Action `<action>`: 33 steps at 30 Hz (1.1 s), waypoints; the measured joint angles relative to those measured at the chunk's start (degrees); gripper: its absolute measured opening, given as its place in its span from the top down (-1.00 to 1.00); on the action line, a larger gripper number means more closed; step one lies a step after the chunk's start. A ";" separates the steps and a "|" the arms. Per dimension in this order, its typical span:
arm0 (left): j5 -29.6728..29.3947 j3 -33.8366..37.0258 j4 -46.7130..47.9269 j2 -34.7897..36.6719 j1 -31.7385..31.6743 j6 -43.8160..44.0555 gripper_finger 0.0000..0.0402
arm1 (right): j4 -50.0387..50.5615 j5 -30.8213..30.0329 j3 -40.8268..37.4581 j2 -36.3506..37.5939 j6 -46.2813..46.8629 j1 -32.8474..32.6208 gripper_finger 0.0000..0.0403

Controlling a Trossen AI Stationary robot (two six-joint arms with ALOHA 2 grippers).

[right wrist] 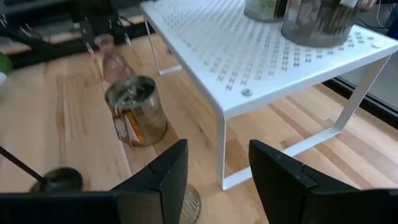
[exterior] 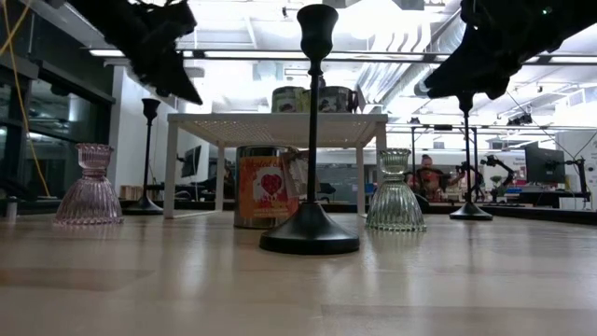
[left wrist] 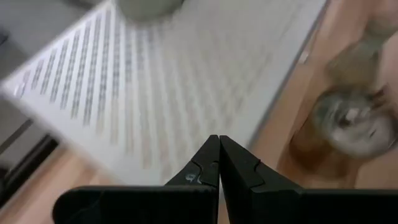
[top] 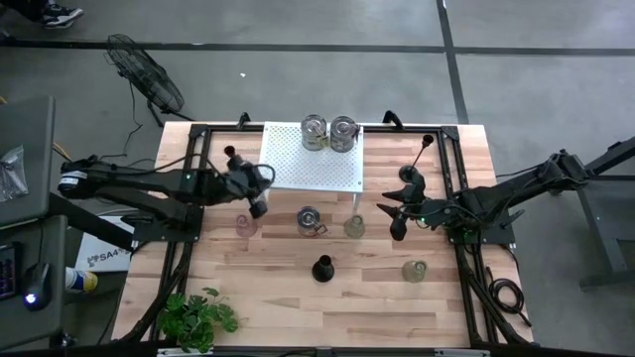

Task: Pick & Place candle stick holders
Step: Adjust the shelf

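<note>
Left gripper (top: 260,208): fingers pressing together, empty, hovering beside the white perforated metal stand (top: 313,159), above the pink ribbed glass holder (top: 244,226). Right gripper (top: 395,223): fingers standing spread, empty, hanging near the greenish ribbed glass holder (top: 354,226). Slim black stemmed candlestick (exterior: 311,140) standing mid-table.

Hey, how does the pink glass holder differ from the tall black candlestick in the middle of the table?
The pink holder is squat, ribbed, see-through glass; the black candlestick is opaque and dark. The pink holder flares into a wide skirt, while the black candlestick is a thin stem on a round base, standing far taller. The pink holder sits toward the table's left side near the left gripper; the black candlestick stands nearer the front middle. Both stand upright on the table, ungripped.
</note>
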State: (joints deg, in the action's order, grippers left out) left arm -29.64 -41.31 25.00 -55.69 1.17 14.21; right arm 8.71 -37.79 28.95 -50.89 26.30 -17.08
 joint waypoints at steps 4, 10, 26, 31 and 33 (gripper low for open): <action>-5.27 0.03 3.87 -0.01 4.43 5.54 1.00 | -0.57 0.18 0.00 -0.59 0.00 0.00 0.19; -13.30 0.03 9.75 0.01 11.85 14.57 1.00 | -0.44 0.29 0.00 -0.59 0.00 0.00 0.19; -15.50 10.25 3.92 0.01 18.71 23.72 1.00 | -0.37 0.25 0.00 -0.59 0.35 0.00 0.19; -15.10 13.82 -5.46 0.01 17.99 19.17 1.00 | -0.37 0.23 0.00 -0.59 0.42 0.00 0.19; -14.69 14.91 -6.04 -0.01 16.26 19.07 1.00 | -0.37 0.23 0.00 -0.59 0.42 0.00 0.19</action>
State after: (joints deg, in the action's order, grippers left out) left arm -44.33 -26.40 18.96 -55.70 17.42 33.27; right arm 8.34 -37.56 28.95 -51.48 26.72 -17.08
